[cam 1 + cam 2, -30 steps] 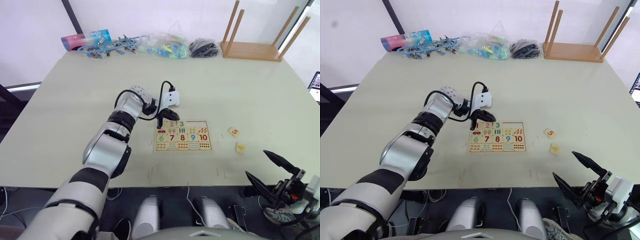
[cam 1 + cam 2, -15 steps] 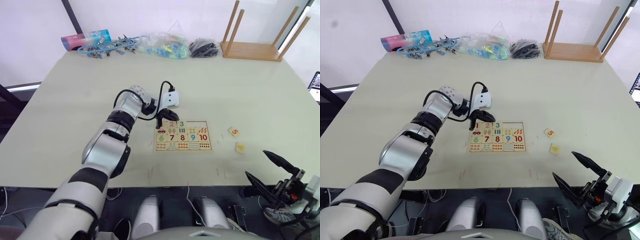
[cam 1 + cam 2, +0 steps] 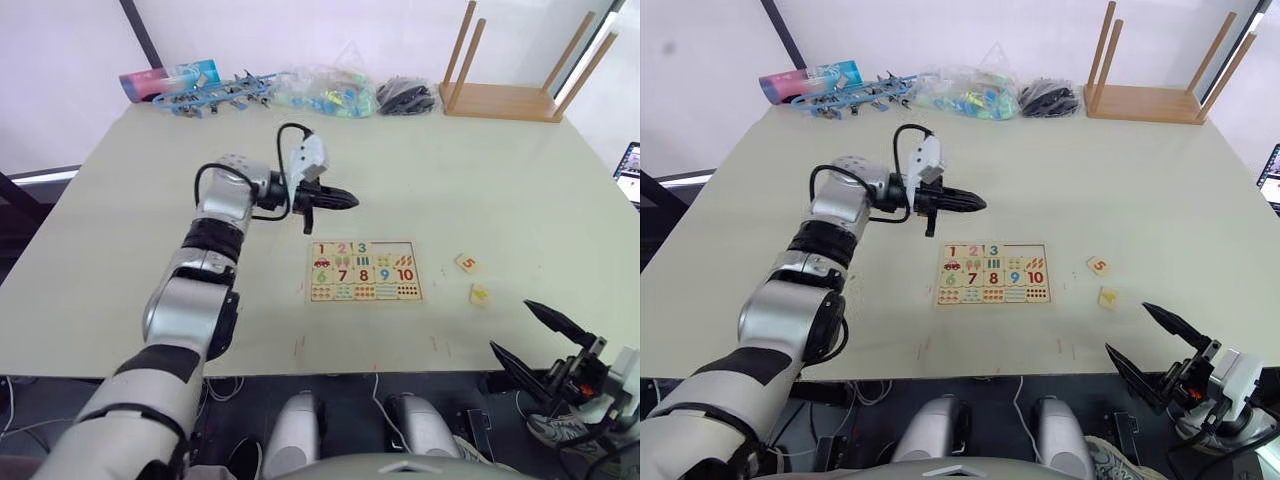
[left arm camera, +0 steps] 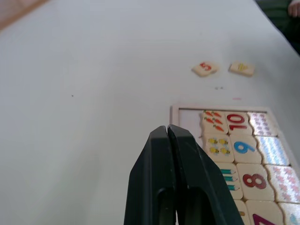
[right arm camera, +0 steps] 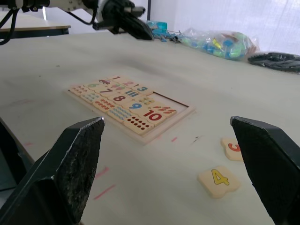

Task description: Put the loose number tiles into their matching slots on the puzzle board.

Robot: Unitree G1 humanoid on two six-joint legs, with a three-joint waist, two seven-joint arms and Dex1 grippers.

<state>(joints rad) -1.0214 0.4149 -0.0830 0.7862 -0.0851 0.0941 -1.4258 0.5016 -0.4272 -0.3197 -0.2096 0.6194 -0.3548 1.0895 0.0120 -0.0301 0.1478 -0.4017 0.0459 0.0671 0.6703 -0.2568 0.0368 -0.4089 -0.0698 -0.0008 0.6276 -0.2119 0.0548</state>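
Nearest, right hand spread wide off the table edge, holding nothing, seemingly poised for the two loose tiles just beyond. Tiles 4 and 5 lying on the table right of the board, near each other, apart from it. Board's last two top-row slots look bare. Above and beyond the board, left hand clenched, empty. No obstruction between tiles and board. Farther: stool, bags, toys.
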